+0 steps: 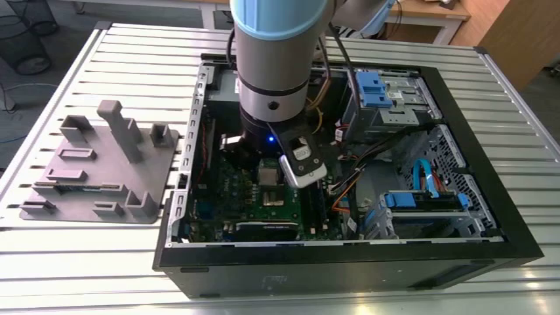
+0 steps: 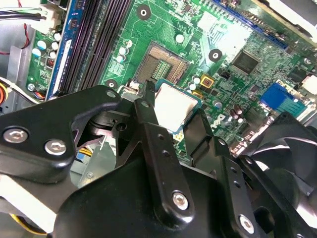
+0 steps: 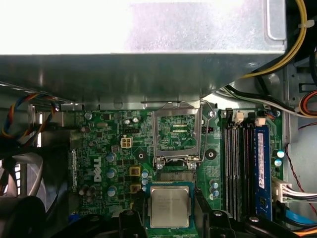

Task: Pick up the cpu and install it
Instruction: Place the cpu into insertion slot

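The cpu (image 2: 173, 105) (image 3: 170, 206), a small square chip with a silver top and green rim, sits between my gripper's (image 2: 173, 113) (image 3: 171, 219) two black fingers (image 2: 144, 108), which are shut on its opposite edges. It hangs just above the green motherboard (image 2: 223, 29), right beside the empty socket (image 2: 162, 61) (image 3: 171, 176). The socket's metal frame (image 3: 177, 130) stands tilted up and open. In the exterior view the arm (image 1: 273, 79) reaches down into the open computer case (image 1: 490, 216), over the motherboard (image 1: 262, 203).
A grey power-supply box (image 3: 148, 44) overhangs the board close to the socket. Memory slots (image 3: 237, 168) and coloured cables (image 3: 292, 29) flank it. A black fan (image 2: 292, 144) lies nearby. Metal drive bays (image 1: 376, 85) with blue latches stand at the case's right side. A grey plastic tray (image 1: 96, 170) stands outside, at the exterior view's left.
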Available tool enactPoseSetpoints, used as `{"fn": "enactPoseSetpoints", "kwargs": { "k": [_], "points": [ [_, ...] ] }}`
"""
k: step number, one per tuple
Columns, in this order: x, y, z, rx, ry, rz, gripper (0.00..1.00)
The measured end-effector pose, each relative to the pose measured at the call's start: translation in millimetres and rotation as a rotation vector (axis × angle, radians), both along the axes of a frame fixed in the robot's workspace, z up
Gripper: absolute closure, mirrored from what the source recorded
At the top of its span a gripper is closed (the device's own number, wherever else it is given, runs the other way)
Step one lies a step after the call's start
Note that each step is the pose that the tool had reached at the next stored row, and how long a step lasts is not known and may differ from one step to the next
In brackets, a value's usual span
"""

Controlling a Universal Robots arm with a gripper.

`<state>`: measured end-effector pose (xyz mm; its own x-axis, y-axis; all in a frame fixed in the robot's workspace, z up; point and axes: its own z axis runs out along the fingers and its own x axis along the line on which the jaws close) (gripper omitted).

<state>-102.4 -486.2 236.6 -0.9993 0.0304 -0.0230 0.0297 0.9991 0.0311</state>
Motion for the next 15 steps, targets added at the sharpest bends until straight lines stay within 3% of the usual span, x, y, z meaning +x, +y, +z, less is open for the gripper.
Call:
{"fn": "enactPoseSetpoints", "kwargs": {
  "k": [15],
  "points": [
    [4.4,-0.1,-12.4,0.0,0.0,-0.001,0.53]
  ]
}}
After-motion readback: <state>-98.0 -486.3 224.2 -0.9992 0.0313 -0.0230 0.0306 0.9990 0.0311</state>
